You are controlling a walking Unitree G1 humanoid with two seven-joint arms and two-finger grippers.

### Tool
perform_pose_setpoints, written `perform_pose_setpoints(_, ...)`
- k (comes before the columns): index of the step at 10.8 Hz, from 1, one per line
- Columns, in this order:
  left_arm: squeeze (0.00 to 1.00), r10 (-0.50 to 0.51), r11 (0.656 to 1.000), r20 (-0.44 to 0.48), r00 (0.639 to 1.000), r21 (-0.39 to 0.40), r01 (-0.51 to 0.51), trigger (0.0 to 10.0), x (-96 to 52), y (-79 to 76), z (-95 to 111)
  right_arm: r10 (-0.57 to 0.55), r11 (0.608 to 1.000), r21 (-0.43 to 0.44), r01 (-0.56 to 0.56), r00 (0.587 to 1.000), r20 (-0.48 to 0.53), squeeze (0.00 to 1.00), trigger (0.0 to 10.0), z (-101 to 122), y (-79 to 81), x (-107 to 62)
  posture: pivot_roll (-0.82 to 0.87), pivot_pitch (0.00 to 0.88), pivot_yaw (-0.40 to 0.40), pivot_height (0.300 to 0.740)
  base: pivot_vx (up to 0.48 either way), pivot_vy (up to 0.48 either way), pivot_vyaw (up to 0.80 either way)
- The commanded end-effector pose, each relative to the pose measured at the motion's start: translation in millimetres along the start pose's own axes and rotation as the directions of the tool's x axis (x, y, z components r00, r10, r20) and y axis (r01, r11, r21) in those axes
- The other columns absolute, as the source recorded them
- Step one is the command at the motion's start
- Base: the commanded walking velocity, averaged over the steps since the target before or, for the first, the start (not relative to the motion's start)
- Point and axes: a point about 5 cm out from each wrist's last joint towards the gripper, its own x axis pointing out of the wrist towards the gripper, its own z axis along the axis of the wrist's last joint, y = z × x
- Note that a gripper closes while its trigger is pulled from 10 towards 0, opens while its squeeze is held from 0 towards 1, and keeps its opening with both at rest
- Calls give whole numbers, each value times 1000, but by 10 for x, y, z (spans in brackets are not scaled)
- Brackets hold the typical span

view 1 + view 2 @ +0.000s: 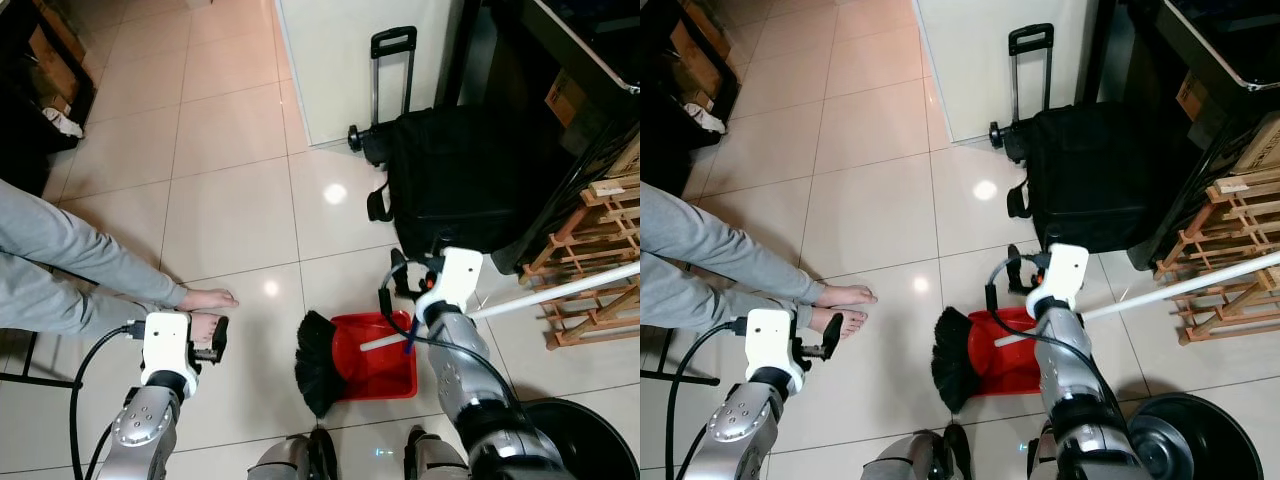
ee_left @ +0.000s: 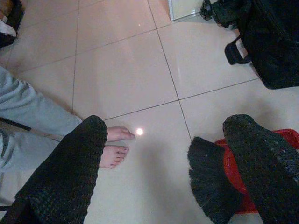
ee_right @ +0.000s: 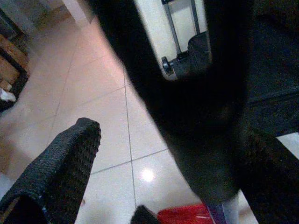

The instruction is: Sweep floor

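Broom [image 1: 318, 362] on red dustpan [image 1: 385, 378], pan's handle between right jaws; left jaws wide.

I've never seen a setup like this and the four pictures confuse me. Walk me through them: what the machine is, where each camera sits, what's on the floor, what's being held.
This is a humanoid robot with two silver arms. The two wide pictures come from cameras on its head, looking down; the other two look along each wrist's black fingers.

On the tiled floor lie a red dustpan and a black broom head resting at the pan's edge. Behind them stands a black wheeled bag. A seated person's bare feet are on the robot's left.

The right gripper has the dustpan's handle between its fingers. The left gripper hangs open and empty, near the feet.
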Motion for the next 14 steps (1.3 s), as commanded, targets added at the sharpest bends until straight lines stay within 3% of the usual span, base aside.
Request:
perform_pose_setpoints(1, 0, 17, 1000, -22, 1000, 11, -17, 10000, -52, 90, -33, 17, 1000, 25, -17, 1000, -3, 0, 10000, -20, 62, 15, 6, 234, 213, 740, 0, 0, 0)
perform_pose_setpoints(7, 0, 16, 1000, -27, 999, 12, -16, 10000, -82, 88, -30, -9, 1000, -14, 10, 999, 39, 0, 10000, 128, -85, 113, 15, 242, 217, 740, 0, 0, 0)
perform_pose_setpoints(8, 0, 15, 1000, -28, 1000, 12, -14, 10000, -76, 81, -28, -16, 1000, -13, 16, 999, 43, 973, 10000, 140, -126, 114, 12, 243, 216, 740, 0, 0, 0)
perform_pose_setpoints(14, 0, 13, 1000, -29, 999, 11, -13, 10000, -66, 70, -32, -29, 999, -24, 31, 998, 50, 1000, 10000, 154, -176, 115, 10, 242, 216, 740, 0, 0, 0)
